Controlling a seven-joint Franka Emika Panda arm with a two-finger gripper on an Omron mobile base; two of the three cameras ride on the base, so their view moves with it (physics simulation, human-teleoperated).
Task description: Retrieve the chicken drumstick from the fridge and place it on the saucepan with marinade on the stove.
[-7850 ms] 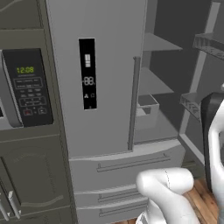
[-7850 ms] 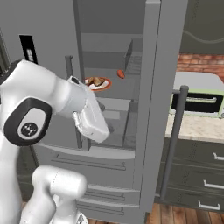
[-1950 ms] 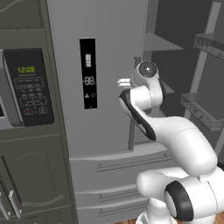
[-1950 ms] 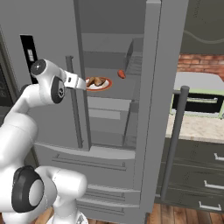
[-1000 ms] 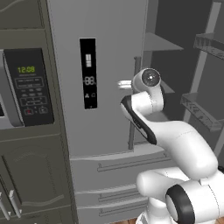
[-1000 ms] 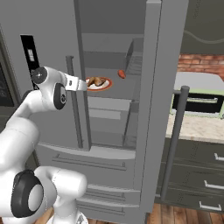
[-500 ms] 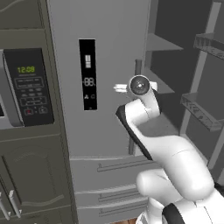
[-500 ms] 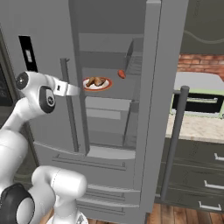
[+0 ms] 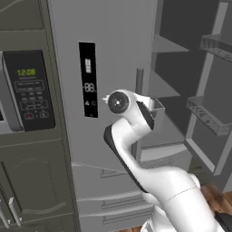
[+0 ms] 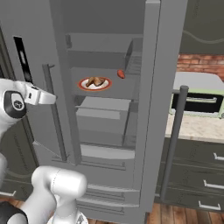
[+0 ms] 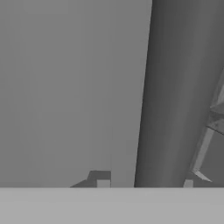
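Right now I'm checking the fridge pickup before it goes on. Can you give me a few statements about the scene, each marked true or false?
1. The chicken drumstick lies on a red-rimmed plate inside the fridge. True.
2. The gripper holds the drumstick. False: it straddles a door handle bar.
3. A small red-orange item lies on the plate. False: it lies beside it.
4. The clock shows green digits. True.
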